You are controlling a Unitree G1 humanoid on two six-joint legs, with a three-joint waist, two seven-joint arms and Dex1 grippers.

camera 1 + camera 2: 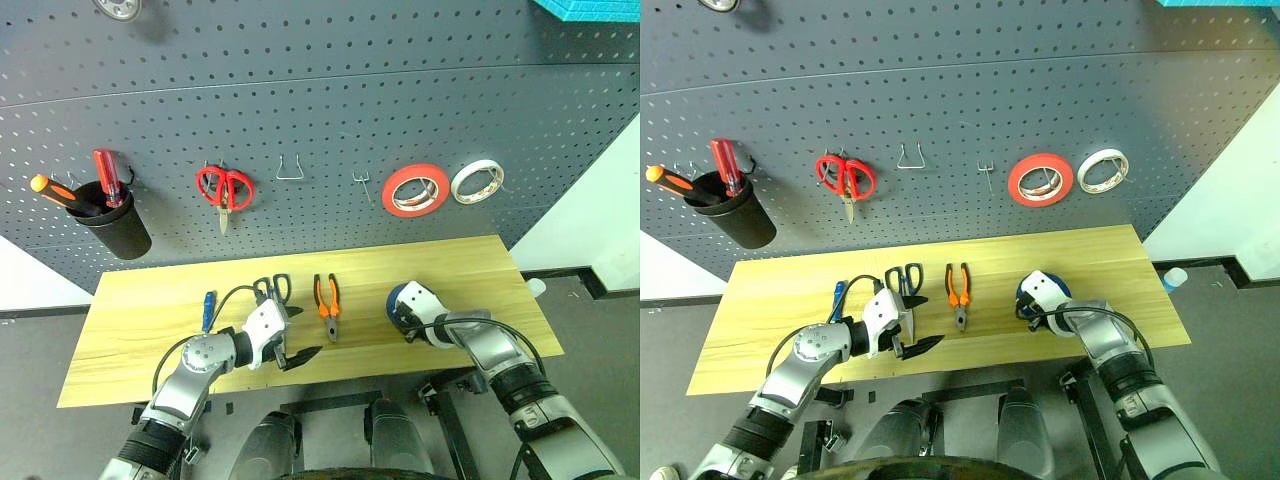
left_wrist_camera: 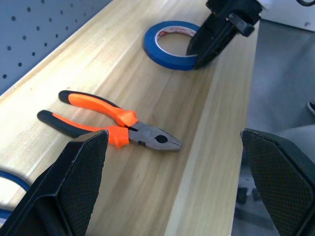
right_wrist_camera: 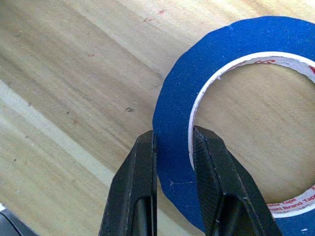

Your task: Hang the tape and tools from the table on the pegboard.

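Blue tape (image 3: 172, 123) wall pinched between right pincer (image 3: 173, 142) fingers.

Workshop: tool-hung pegboard (image 1: 320, 110) over wooden table (image 1: 150, 310)

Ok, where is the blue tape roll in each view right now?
Left eye view: blue tape roll on the table's right part, under the right gripper.
Right eye view: same spot, right of the pliers.
Left wrist view: far end of the table.
Right wrist view: between the fingers.
Shared landmark: the pliers.

Grained wood table (image 3: 59, 98), matt blue tape (image 3: 172, 128)
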